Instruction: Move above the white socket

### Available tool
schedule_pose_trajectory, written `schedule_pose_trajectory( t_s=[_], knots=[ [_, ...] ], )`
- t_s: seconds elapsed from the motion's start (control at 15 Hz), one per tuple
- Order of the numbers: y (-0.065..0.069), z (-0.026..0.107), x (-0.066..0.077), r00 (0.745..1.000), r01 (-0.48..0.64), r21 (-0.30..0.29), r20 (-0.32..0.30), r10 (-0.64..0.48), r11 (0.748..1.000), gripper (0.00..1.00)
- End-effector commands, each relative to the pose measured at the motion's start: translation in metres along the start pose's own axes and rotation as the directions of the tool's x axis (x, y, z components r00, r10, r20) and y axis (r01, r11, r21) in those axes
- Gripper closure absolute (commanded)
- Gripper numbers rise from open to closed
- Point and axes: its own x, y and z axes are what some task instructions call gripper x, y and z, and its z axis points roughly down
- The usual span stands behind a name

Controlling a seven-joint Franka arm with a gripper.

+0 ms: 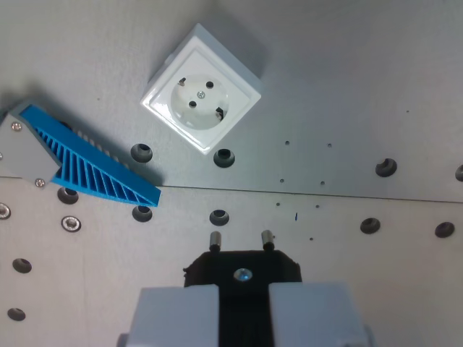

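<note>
Filling the bottom edge of the wrist view, the two pale grey fingers (192,314) are closed on a black two-pin plug (242,271), its metal pins pointing up the frame. Beyond it stretches the grey perforated metal tabletop (347,108). Farther up, at the wrist view's left, lies a blue ribbed plastic wedge (90,165). Farthest, left of centre, sits the square white plastic socket (201,95), turned diagonally.

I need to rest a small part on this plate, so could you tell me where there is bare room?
The widest bare patch is at the wrist view's upper right, beside the white socket. It is crowded at the left, where the blue ribbed piece lies, and at the bottom, where the gripper holds the black plug.
</note>
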Motion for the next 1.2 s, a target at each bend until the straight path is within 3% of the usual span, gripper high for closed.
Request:
schedule_pose_trajectory(
  t_s=[0.07,0.67,1.2],
  knots=[
    [0.0,0.0,0.0,1.0,-0.001,0.0,-0.001,0.001,1.0,1.0],
    [0.0,0.002,0.0,1.0,0.031,0.0,-0.003,-0.031,1.0,1.0],
    [-0.002,0.013,0.0,0.992,0.126,-0.003,-0.033,-0.126,0.992,1.0]
  ],
)
